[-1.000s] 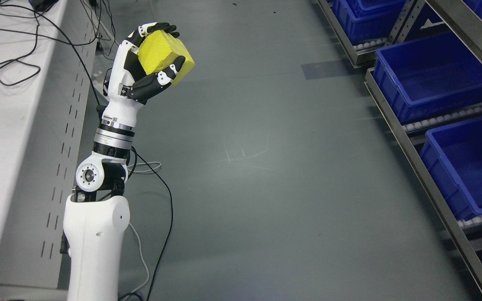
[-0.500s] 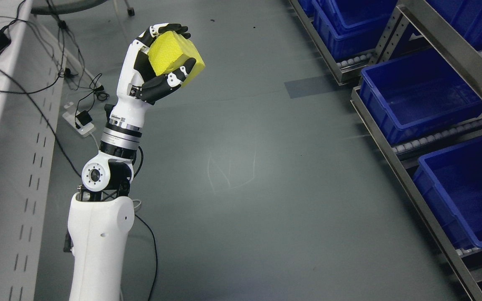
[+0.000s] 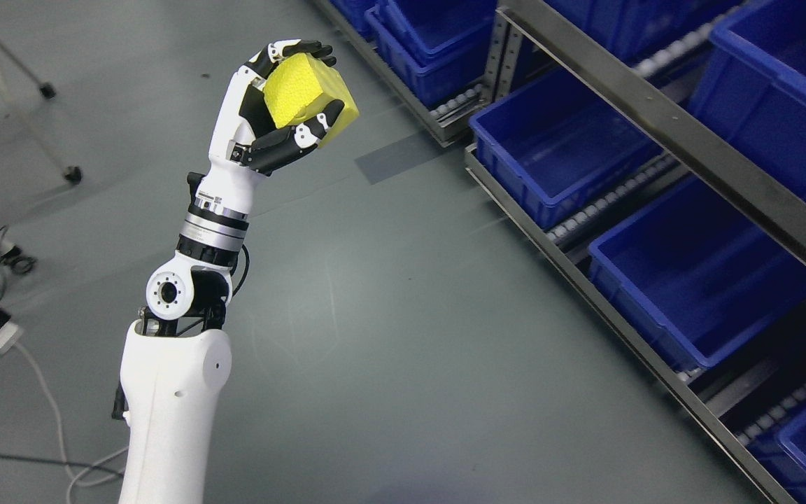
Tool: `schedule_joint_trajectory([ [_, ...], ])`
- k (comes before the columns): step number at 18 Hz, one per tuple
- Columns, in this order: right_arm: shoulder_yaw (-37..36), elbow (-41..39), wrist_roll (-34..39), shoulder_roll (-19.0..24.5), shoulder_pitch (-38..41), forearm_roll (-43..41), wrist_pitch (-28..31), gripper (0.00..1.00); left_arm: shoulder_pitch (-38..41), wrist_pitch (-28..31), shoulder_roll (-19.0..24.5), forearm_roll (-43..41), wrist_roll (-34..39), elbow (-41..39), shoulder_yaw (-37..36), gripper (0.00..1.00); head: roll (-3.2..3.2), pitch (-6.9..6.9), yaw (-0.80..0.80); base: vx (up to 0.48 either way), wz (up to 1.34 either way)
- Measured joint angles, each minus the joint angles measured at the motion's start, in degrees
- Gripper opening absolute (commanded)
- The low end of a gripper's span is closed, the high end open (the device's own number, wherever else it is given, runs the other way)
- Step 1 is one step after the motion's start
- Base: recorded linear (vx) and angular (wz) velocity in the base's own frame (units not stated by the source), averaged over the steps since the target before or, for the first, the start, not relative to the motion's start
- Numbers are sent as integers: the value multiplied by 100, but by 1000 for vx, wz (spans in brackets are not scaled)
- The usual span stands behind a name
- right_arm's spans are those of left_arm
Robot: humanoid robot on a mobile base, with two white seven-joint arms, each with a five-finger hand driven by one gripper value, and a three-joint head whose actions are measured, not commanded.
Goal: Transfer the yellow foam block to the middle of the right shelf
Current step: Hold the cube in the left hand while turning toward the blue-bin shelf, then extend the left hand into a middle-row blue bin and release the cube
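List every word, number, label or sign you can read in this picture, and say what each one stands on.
None can be read.
The metal band on the left arm's wrist may carry fine print: too small to tell.
The yellow foam block, blue bins and shelf frame show no text.

No legible text anywhere. There's a strip of tiny print on the wrist collar [image 3: 201, 198] of the left arm, too small to read. Nothing printed on the blue bins [image 3: 557, 147] that I can see.
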Motion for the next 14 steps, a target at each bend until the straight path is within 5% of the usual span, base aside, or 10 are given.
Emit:
schedule_joint_trajectory([
  [14,0,0,7,0,1,0,0,100,-53,0,0,0,-17,-90,-350,29,0,0,0,139,-702],
])
